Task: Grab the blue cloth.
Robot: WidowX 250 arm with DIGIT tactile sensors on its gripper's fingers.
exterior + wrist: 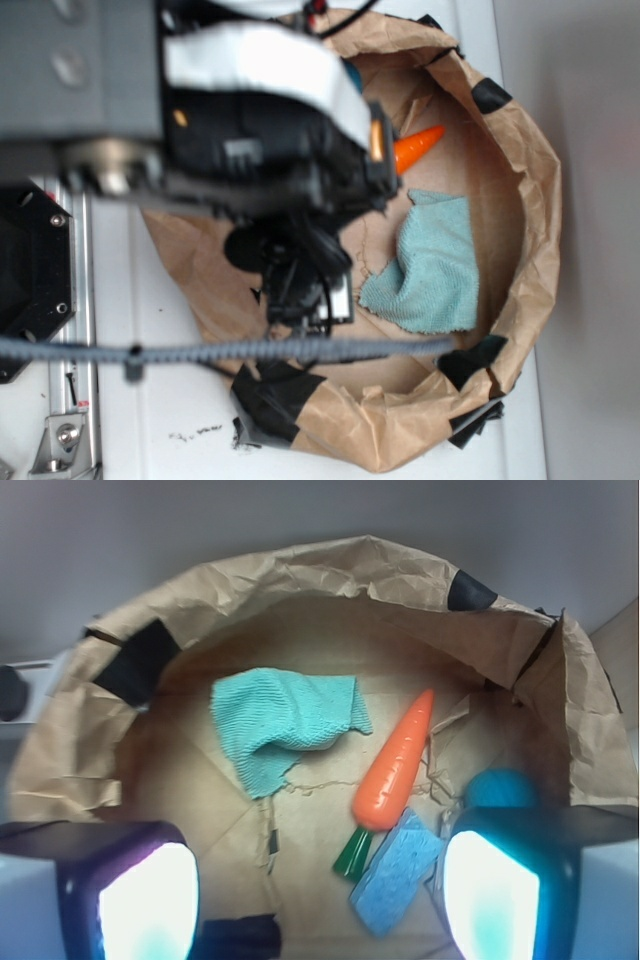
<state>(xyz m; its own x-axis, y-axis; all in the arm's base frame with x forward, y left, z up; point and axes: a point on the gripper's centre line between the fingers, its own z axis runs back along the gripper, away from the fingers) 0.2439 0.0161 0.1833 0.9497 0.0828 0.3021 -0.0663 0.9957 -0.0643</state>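
Lying rumpled on the floor of the paper bin (300, 570), the cloth (283, 723) sits left of the carrot (395, 763) in the wrist view, apart from it. Sponge (398, 873) touches carrot's green end. Gripper (318, 895) hovers short of cloth, fingers apart, empty.

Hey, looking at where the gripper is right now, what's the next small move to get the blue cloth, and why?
Probably ease the gripper forward and a little left, then lower it. In the wrist view the blue cloth lies ahead and left of centre, untouched, and the fingers stand open and apart. The carrot and blue sponge lie right, so going left should avoid them.
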